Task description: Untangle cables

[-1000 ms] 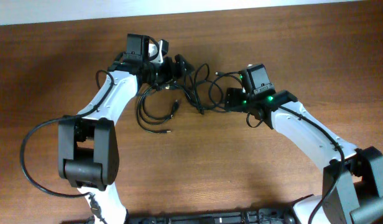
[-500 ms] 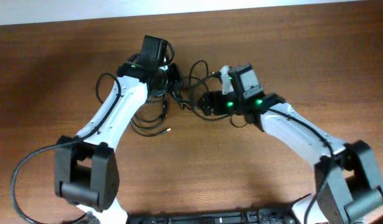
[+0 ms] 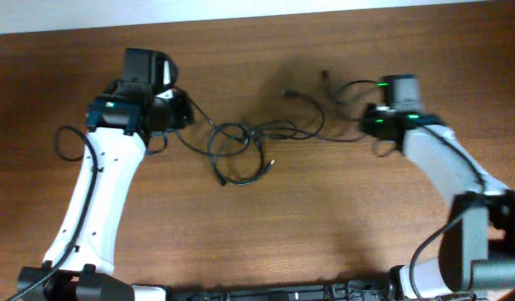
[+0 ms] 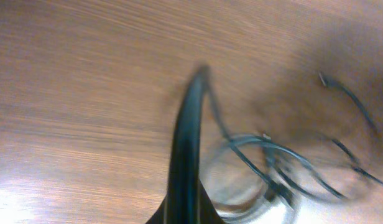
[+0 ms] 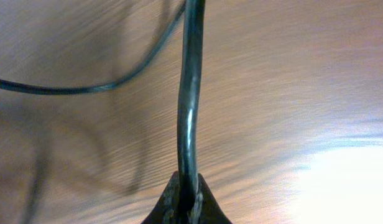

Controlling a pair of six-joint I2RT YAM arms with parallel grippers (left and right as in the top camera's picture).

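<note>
Left gripper [image 3: 182, 111], far-left over the table [image 3: 324, 226], is pinched on one strand of the cables [image 3: 241, 144]. The knotty loops lie mid-table between the arms, with loose plugs a bit farther back. Right gripper [image 3: 368, 129], far-right, is clamped on another strand. My worry: pull wider and that middle knot cinches tight, or a thin cord slips its pinch. Both wrist views are blurry and the fingers are cropped at the bottom edge, so I can't tell which cord is which.
</note>
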